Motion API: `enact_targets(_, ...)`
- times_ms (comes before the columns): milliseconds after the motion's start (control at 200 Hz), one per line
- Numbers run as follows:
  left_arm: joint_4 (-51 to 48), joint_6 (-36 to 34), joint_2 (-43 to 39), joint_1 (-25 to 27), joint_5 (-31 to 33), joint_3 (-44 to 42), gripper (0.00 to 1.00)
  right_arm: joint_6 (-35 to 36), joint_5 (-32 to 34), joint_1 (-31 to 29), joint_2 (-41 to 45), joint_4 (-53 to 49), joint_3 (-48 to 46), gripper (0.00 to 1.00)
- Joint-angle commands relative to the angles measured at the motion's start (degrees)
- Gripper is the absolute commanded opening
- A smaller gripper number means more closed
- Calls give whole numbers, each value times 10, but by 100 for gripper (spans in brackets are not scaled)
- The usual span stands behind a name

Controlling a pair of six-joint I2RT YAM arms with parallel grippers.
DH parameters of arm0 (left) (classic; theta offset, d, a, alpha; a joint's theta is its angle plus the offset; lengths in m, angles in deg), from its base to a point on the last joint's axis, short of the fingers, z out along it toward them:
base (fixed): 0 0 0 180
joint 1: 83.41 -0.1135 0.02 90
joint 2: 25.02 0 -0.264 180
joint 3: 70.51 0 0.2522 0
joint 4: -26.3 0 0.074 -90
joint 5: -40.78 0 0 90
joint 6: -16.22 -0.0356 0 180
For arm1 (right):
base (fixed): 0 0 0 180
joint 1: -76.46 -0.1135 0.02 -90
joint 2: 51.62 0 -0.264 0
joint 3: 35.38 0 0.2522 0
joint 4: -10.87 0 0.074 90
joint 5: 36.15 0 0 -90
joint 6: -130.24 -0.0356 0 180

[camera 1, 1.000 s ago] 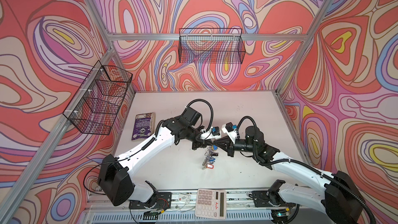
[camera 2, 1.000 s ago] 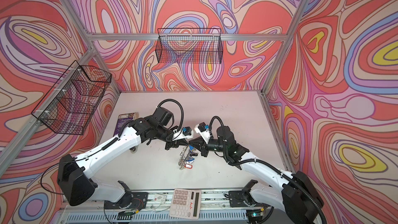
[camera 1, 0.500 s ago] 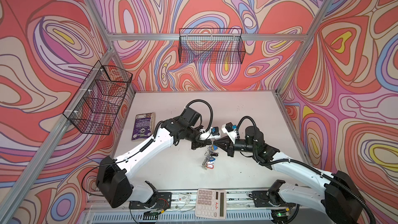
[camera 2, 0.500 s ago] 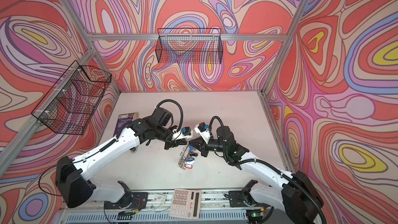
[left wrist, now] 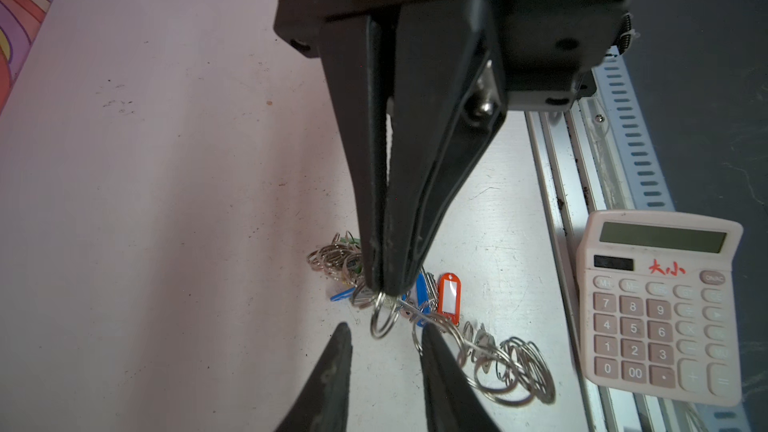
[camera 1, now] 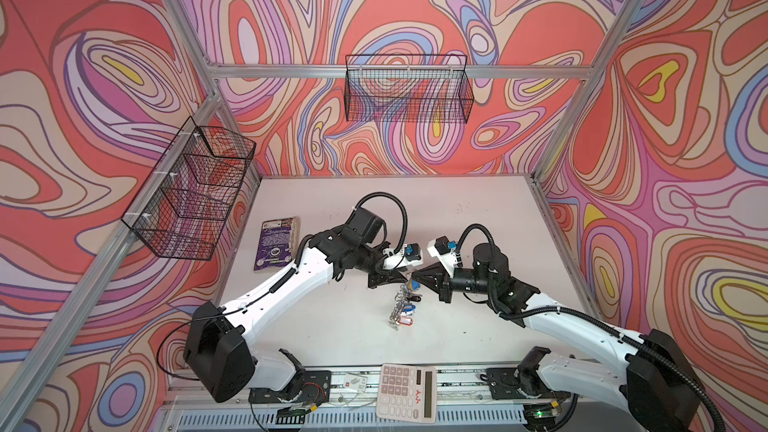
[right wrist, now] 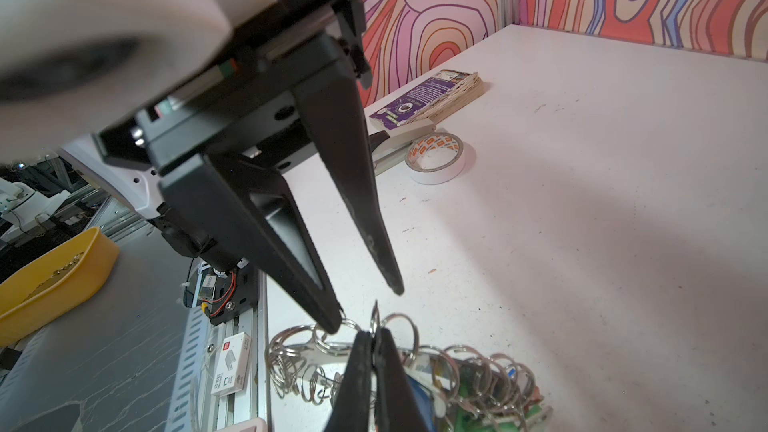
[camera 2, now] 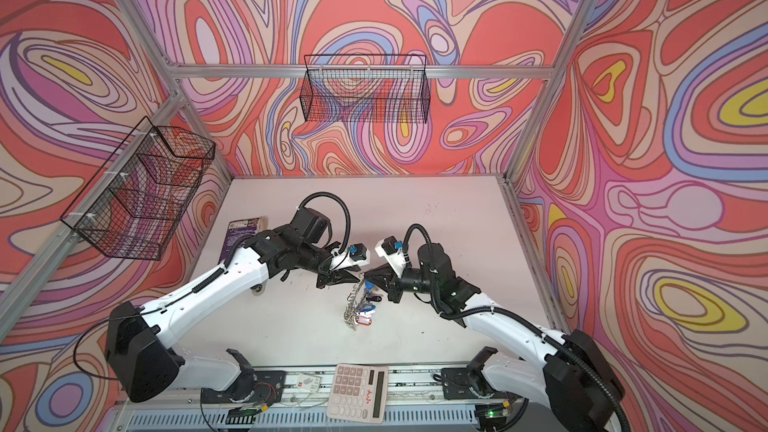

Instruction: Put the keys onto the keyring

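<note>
Left wrist; keyring (left wrist: 432, 317) in right hand (left wrist: 380, 284)

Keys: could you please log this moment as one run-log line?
right hand: shut on split ring | left hand: open beside it | keys: bunched below

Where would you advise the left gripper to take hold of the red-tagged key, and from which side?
Probably the red tag itself: it seems to lie flat, face up, one long edge beside the blue tags, the other free. Come from above, pinching across its narrow width.
</note>
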Motion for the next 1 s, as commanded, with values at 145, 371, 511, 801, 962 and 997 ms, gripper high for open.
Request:
enact_targets(145, -10, -7, 21, 5, -35, 30, 19, 5, -14, -3, 2, 24, 20, 0)
enact_targets(371, -31, -19, 36, 9, -32, 42, 12, 8, -11, -2, 6, 19, 20, 0)
enact_targets(511, -49, -22, 46, 13, -35, 53, 11, 9, -10, -3, 7, 17, 20, 0)
enact_targets(801, -57, -23, 59, 21, -36, 57, 19, 11, -9, -2, 7, 15, 21, 0)
enact_targets(962, -62, -24, 64, 21, -34, 59, 18, 11, -9, -2, 6, 16, 21, 0)
enact_targets(997, -65, -26, 66, 21, -32, 59, 17, 11, -9, -3, 7, 16, 21, 0)
